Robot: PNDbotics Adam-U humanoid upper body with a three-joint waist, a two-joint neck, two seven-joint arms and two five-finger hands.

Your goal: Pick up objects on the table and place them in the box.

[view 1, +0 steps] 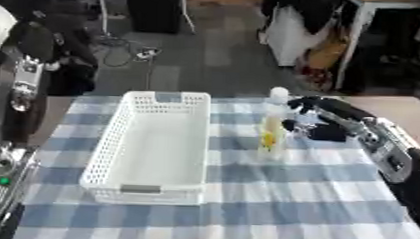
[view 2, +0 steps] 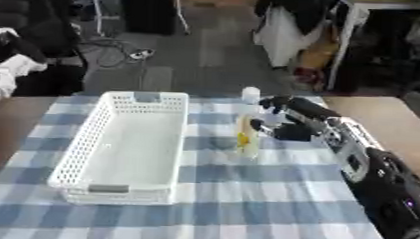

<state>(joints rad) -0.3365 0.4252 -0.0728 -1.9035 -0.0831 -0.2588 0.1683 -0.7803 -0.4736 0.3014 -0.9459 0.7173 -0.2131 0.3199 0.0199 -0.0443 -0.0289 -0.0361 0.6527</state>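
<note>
- Right now your right hand (view 2: 279, 119) comes in from three o'clock and sits just beside the bottle (view 2: 248, 125), on its right side.
- Its dark fingers reach toward the bottle's upper half, but they are spread apart, not curled round it.
- Standing upright on the checked tablecloth (view 2: 272, 203), the bottle is pale and see-through, with a white cap at twelve o'clock and a yellow patch low on its body.
- At nine o'clock from the bottle lies the white box (view 1: 117, 138), a long perforated basket with its length running from six to twelve o'clock; the bottle stands outside it, near its right wall but apart from it.
- Nothing can be made out lying inside the box.
- Your right forearm, black with silver parts, stretches back toward four o'clock along the table's right edge.
</note>
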